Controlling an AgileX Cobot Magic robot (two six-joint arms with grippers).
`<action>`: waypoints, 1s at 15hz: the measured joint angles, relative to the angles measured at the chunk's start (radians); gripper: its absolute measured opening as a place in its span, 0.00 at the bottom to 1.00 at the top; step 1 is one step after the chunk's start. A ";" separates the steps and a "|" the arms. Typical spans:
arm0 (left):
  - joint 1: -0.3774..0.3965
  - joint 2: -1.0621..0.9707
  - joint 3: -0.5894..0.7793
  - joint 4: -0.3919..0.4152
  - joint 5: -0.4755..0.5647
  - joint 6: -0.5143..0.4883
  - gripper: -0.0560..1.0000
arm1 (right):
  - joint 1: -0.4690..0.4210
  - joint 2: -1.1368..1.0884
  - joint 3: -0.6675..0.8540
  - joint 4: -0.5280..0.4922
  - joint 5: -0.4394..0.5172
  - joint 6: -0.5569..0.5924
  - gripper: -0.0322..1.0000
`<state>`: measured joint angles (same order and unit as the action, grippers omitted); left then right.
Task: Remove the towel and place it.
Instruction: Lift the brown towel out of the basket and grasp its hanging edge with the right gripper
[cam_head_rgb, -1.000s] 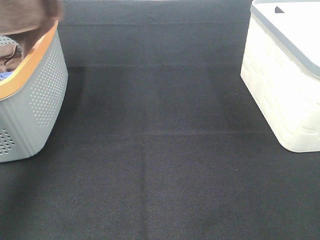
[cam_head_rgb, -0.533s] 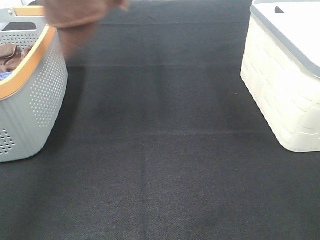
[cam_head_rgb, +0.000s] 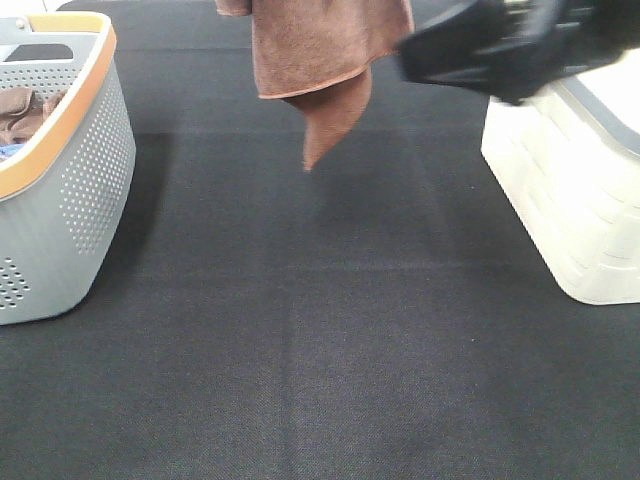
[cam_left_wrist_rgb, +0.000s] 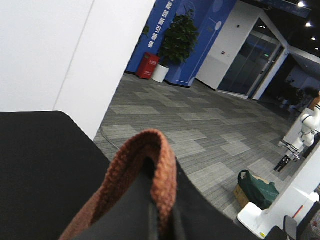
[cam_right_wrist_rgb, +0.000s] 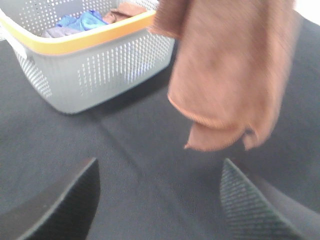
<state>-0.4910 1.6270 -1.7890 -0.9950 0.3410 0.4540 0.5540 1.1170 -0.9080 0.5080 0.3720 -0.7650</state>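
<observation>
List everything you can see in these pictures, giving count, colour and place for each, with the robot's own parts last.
towel: one, reddish-brown, hanging in the air above the far middle of the table
basket: one, grey with an orange rim, on the left of the table
brown cloth: one, brown, inside the basket
blue cloth: one, blue, inside the basket
box: one, white with a grey lid, on the right of the table
table: one, black cover, under everything
plant: one, green, in the room behind, by a blue wall
left tool: one, black, shut on the towel
right tool: one, black, open, facing the towel, holding nothing
</observation>
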 joint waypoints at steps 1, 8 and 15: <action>-0.018 0.002 0.000 0.007 -0.002 0.000 0.05 | 0.001 0.029 0.000 -0.002 -0.056 0.000 0.67; -0.061 0.002 0.000 0.010 -0.023 0.000 0.05 | 0.001 0.163 0.000 0.038 -0.294 0.020 0.67; -0.061 0.002 0.000 0.010 -0.023 0.000 0.05 | 0.001 0.234 0.000 0.040 -0.410 0.020 0.66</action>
<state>-0.5520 1.6290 -1.7890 -0.9850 0.3180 0.4540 0.5550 1.3510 -0.9080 0.5480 -0.0380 -0.7450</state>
